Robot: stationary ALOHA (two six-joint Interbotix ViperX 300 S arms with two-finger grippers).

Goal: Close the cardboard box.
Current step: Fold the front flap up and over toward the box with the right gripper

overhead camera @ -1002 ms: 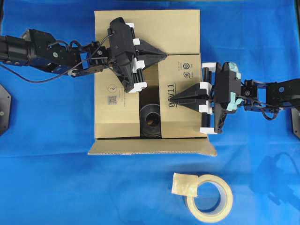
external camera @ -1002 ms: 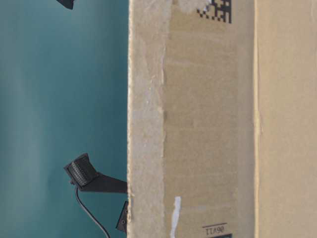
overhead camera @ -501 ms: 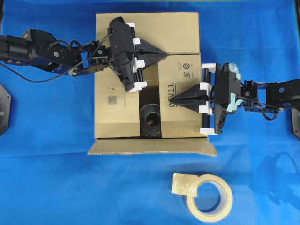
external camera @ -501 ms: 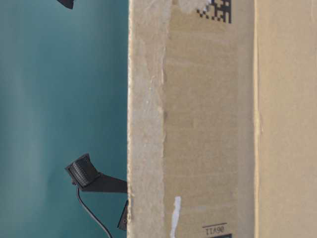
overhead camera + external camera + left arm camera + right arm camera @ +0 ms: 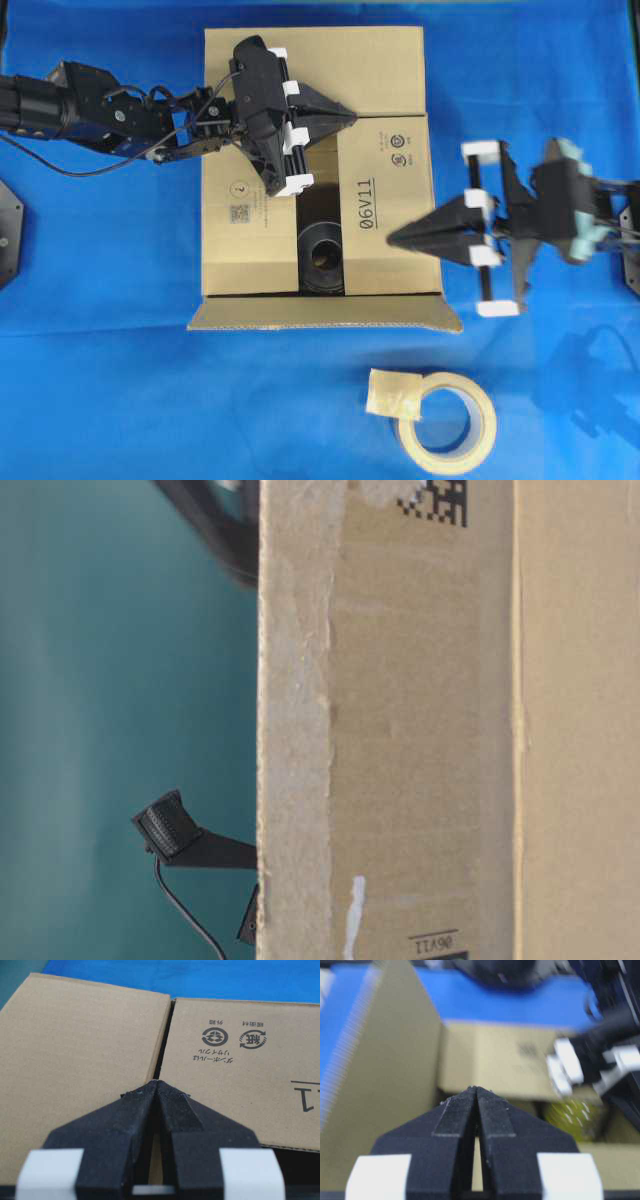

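The cardboard box [image 5: 385, 70] sits mid-table on blue cloth. Its far flap and both side flaps lie folded in, with a gap between the side flaps. The front flap [image 5: 325, 315] still splays outward. My left gripper [image 5: 352, 117] is shut with nothing in it, its tip on the seam between the far flap and the right flap [image 5: 240, 1075]. My right gripper [image 5: 390, 238] is also shut and empty, blurred, its tip over the right flap's outer part [image 5: 400, 190]. In the right wrist view the right gripper [image 5: 476, 1089] points at the box's opening.
A black round object [image 5: 320, 255] shows in the gap inside the box. A beige tape roll [image 5: 447, 422] lies on the cloth in front of the box, to the right. The table-level view is mostly filled by the box's side wall [image 5: 400, 730].
My right gripper has pulled back to the right and a little toward the front, still shut. The left gripper and the flaps have not moved.
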